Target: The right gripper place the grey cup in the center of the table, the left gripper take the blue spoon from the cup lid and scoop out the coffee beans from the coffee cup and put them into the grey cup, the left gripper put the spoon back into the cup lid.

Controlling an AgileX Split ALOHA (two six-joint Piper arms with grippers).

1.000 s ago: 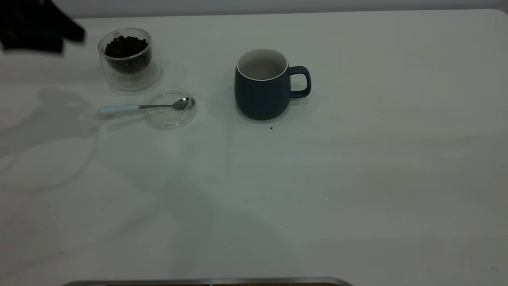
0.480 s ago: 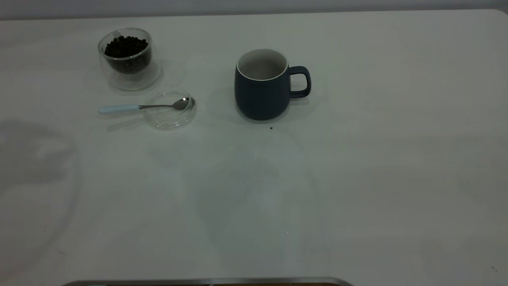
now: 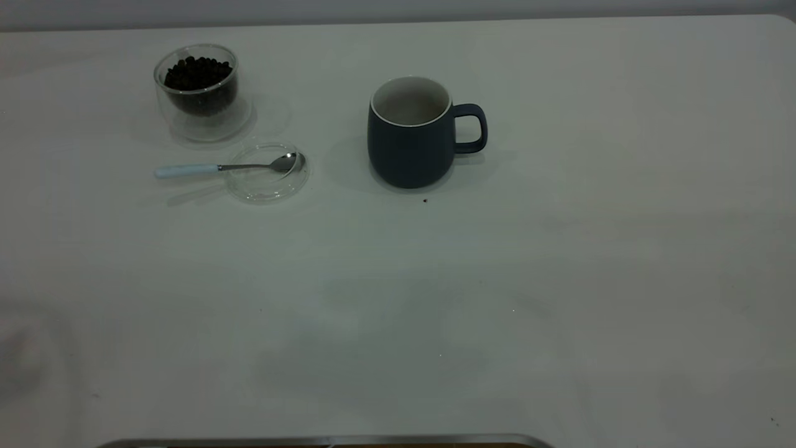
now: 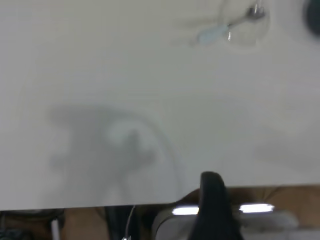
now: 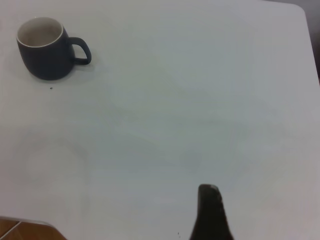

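Note:
In the exterior view the grey cup stands upright near the table's middle, handle to the right. The coffee cup with coffee beans stands at the back left. The blue spoon lies with its bowl in the cup lid and its handle sticking out left. Neither gripper shows in this view. The left gripper hangs over the table's edge, far from the spoon and the lid. The right gripper is above bare table, far from the grey cup.
A small dark speck lies on the table just in front of the grey cup. A metal strip runs along the table's near edge. The table's rounded corner shows in the right wrist view.
The left arm, at the exterior view's upper left corner a second ago, has moved out of that view. Its shadows have drifted toward the table's near edge. The objects have not moved.

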